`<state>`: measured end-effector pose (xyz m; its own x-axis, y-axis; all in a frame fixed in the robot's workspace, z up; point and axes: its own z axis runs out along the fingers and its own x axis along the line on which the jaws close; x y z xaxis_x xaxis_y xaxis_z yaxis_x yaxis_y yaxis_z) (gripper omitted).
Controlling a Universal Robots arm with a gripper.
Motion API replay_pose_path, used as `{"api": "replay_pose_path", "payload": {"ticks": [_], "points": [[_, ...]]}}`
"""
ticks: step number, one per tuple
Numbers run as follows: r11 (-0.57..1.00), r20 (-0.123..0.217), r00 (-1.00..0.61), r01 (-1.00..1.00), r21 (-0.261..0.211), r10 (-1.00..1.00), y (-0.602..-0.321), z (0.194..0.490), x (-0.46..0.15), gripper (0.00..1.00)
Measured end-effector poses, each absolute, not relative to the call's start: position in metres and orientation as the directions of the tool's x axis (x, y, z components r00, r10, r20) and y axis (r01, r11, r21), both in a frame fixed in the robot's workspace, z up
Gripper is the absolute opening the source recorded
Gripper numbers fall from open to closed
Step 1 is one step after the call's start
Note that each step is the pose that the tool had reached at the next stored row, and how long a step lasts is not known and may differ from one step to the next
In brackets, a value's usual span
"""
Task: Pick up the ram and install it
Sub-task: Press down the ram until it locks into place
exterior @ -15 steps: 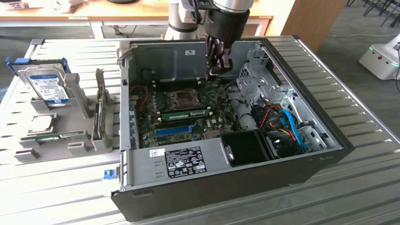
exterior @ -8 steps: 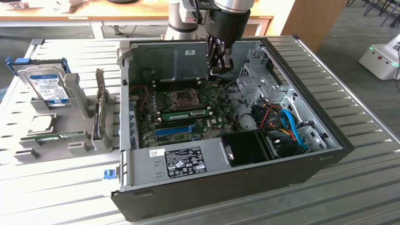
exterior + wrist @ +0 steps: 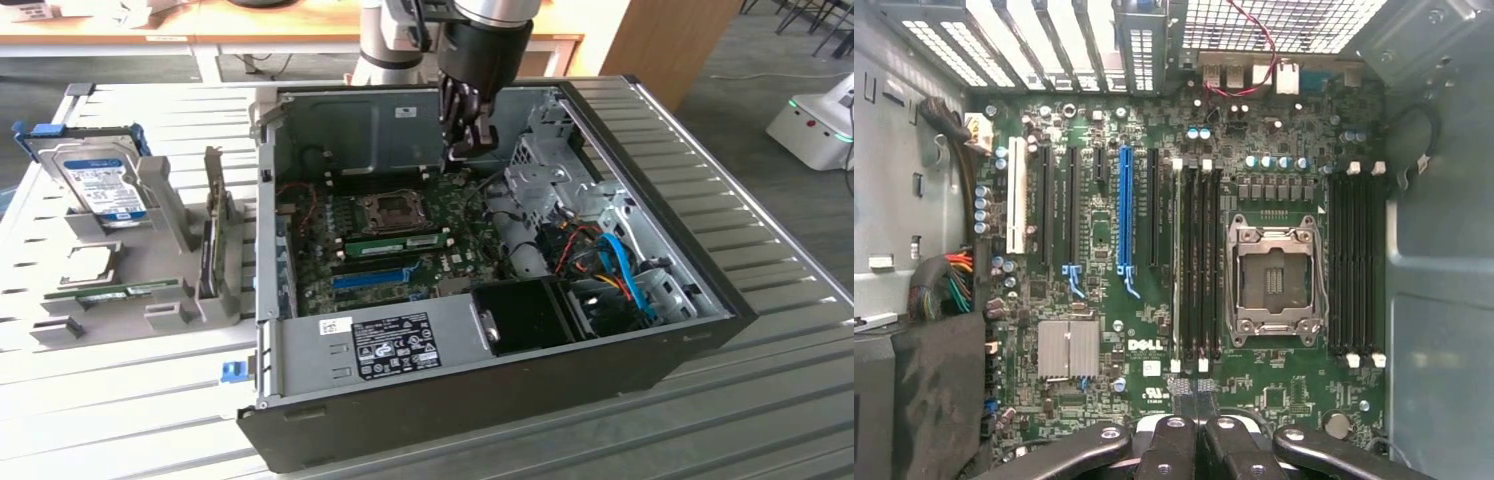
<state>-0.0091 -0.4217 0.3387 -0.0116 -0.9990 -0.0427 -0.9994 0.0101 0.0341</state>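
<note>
Slatted metal tabling [image 3: 134, 400] is seen under an open computer case [image 3: 467, 400], with a grey parts holder [image 3: 167, 205] at the exterior view's left. The gripper [image 3: 461, 150] is held above the motherboard [image 3: 447, 265] with its fingers pressed together and nothing between them. In the wrist view the gripper's tips [image 3: 1190, 390] are placed over one end of the memory slots. The ram [image 3: 395, 240] is stood edge-up in a slot just beside the CPU socket [image 3: 396, 208]. Whether it is fully seated cannot be told. A second green stick [image 3: 123, 292] is laid in the holder.

If the ram is pushed at one end only, it could be tilted and left unlatched. A drift sideways could bring the fingers onto the bare socket, and its contacts could be damaged.
</note>
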Motion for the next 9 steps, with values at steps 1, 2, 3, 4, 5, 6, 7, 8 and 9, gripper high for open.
{"api": "replay_pose_path", "payload": {"ticks": [1,2,3,4,5,6,7,8,9], "points": [[0.008,-0.043,-0.009,-0.999,0.032,-0.999,-0.4217,0.3386,-0.0096,0.11],[0.005,-0.043,-0.007,-1.0,0.029,-0.999,-0.4216,0.3386,-0.0101,0.11],[0.003,-0.043,-0.004,-1.0,0.027,-0.999,-0.4217,0.3387,-0.0104,0.11],[0.002,-0.043,-0.004,-1.0,0.027,-0.999,-0.4217,0.3387,-0.0104,0.11],[0.002,-0.043,-0.004,-1.0,0.027,-0.999,-0.4217,0.3387,-0.0104,0.11],[0.002,-0.043,-0.004,-1.0,0.027,-0.999,-0.4217,0.3387,-0.0104,0.11],[0.002,-0.043,-0.004,-1.0,0.027,-0.999,-0.4217,0.3387,-0.0104,0.11],[0.002,-0.043,-0.004,-1.0,0.027,-0.999,-0.4217,0.3387,-0.0104,0.11],[0.002,-0.043,-0.004,-1.0,0.027,-0.999,-0.4217,0.3387,-0.0104,0.11]]}}
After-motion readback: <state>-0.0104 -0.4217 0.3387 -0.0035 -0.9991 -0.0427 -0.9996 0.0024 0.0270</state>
